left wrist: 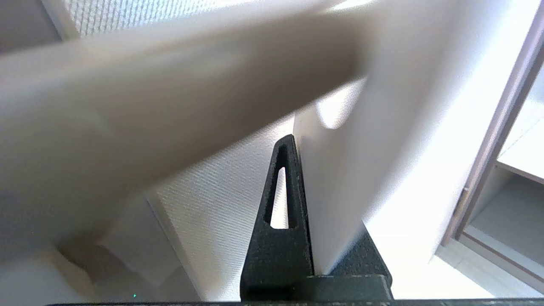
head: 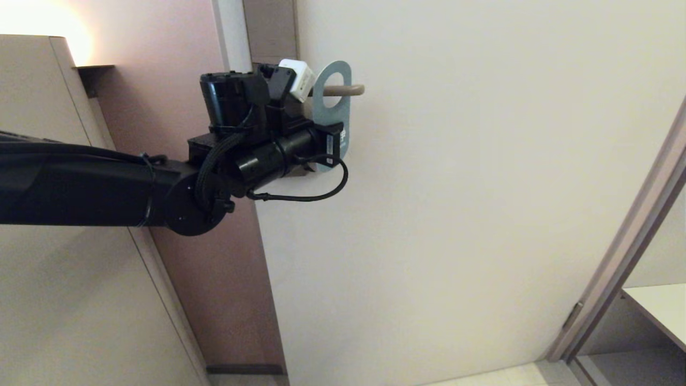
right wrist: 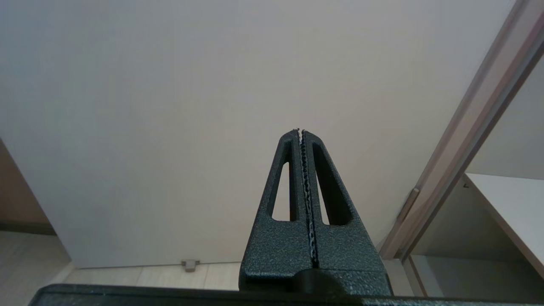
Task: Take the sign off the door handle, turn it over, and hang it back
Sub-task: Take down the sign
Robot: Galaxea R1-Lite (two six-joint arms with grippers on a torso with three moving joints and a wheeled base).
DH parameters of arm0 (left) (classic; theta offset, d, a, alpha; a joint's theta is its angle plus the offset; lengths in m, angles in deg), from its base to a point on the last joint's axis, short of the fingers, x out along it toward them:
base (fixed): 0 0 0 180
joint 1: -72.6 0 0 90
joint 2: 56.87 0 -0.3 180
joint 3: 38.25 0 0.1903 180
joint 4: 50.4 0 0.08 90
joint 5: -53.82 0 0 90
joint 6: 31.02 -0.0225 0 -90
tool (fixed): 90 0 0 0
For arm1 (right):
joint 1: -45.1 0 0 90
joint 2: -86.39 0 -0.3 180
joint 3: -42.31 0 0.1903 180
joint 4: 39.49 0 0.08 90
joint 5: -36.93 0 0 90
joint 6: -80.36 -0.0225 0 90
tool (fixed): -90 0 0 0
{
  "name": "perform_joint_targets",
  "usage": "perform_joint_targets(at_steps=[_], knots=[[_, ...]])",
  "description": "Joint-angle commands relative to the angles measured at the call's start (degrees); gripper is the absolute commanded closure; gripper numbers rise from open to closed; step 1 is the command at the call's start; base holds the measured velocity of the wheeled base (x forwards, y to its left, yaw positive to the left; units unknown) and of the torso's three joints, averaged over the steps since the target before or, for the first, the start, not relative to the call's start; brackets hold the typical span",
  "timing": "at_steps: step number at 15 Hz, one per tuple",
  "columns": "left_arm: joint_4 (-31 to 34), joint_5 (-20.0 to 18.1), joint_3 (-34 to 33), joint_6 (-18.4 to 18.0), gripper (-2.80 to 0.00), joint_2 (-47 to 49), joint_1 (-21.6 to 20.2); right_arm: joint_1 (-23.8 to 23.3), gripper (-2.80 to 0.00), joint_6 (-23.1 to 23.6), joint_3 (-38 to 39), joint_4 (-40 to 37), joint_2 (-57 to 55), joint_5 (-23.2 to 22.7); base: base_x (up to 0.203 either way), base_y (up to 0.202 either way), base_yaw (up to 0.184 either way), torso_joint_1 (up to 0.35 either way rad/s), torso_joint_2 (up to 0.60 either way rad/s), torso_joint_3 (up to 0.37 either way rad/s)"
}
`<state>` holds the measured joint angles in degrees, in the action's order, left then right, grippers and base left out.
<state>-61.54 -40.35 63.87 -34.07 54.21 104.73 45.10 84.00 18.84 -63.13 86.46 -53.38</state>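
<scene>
The sign (head: 329, 115) hangs by its oval hole on the door handle (head: 351, 90), blue face towards me. My left gripper (head: 321, 146) is at the sign's lower part, below the lever. In the left wrist view the sign's white face (left wrist: 340, 178) stands between the fingers (left wrist: 280, 255) and the gripper (left wrist: 299, 146) is shut on it. The second finger is mostly hidden behind the card. The handle (left wrist: 170, 97) crosses close overhead as a blurred beige bar. My right gripper (right wrist: 301, 131) is shut and empty, facing the plain door lower down; it is out of the head view.
The pale door (head: 455, 214) fills the middle. A beige cabinet (head: 32, 107) stands at the left. The door frame (head: 621, 257) and a white shelf (head: 659, 311) are at the right. A small door stop (right wrist: 190, 264) sits on the floor.
</scene>
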Motion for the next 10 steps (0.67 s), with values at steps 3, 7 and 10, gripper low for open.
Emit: perform_joint_targets(at_steps=[3, 7, 10], knots=[[-0.21, 1.09, 0.0, -0.38, 0.0, -0.95, 1.36, 0.0, 0.0, 0.05, 0.01, 0.0, -0.07, -0.03, 0.0, 0.0, 0.0, 0.0, 0.0, 0.0], [-0.12, 1.09, 0.17, -1.79, 0.0, -0.78, 1.63, 0.0, 0.0, 0.05, 0.09, 0.0, -0.07, -0.03, 0.0, 0.0, 0.0, 0.0, 0.0, 0.0], [0.56, 1.09, 0.87, -1.79, 0.0, -0.08, 1.63, 0.0, 0.0, 0.05, 0.01, 0.0, -0.07, -0.03, 0.0, 0.0, 0.0, 0.0, 0.0, 0.0]])
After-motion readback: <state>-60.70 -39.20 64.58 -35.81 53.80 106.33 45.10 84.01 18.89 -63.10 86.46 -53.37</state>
